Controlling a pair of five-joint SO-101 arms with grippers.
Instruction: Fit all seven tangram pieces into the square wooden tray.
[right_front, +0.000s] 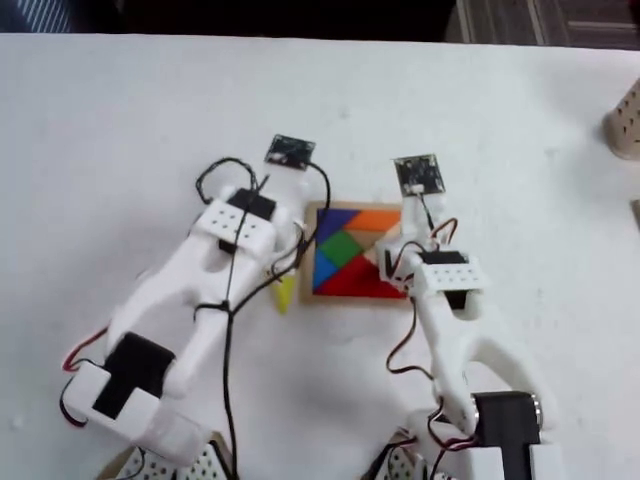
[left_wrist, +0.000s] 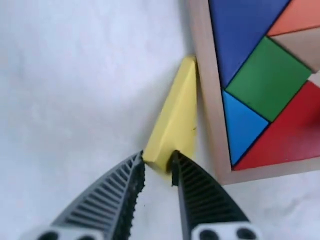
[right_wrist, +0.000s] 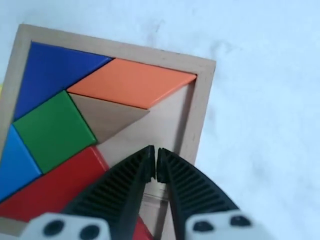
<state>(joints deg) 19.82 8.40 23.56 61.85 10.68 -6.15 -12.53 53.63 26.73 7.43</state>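
Note:
The square wooden tray (right_front: 312, 250) lies between my two arms. It holds a dark blue triangle (right_wrist: 52, 70), an orange parallelogram (right_wrist: 130, 82), a tan triangle (right_wrist: 105, 117), a green square (right_wrist: 52, 130), a light blue triangle (right_wrist: 15, 165) and a red triangle (right_wrist: 55, 187). A triangular gap (right_wrist: 167, 127) shows bare wood by the tray's right wall. The yellow triangle (left_wrist: 175, 120) lies on the table outside the tray's left wall (left_wrist: 207, 110), leaning against it. My left gripper (left_wrist: 157, 167) is shut on its near corner. My right gripper (right_wrist: 155, 162) hovers shut and empty over the gap.
Two small dark circuit boards (right_front: 290, 151) (right_front: 417, 172) are held above the white table at the ends of my arms, with black cables running back to the arms. A cardboard object (right_front: 625, 125) stands at the far right edge.

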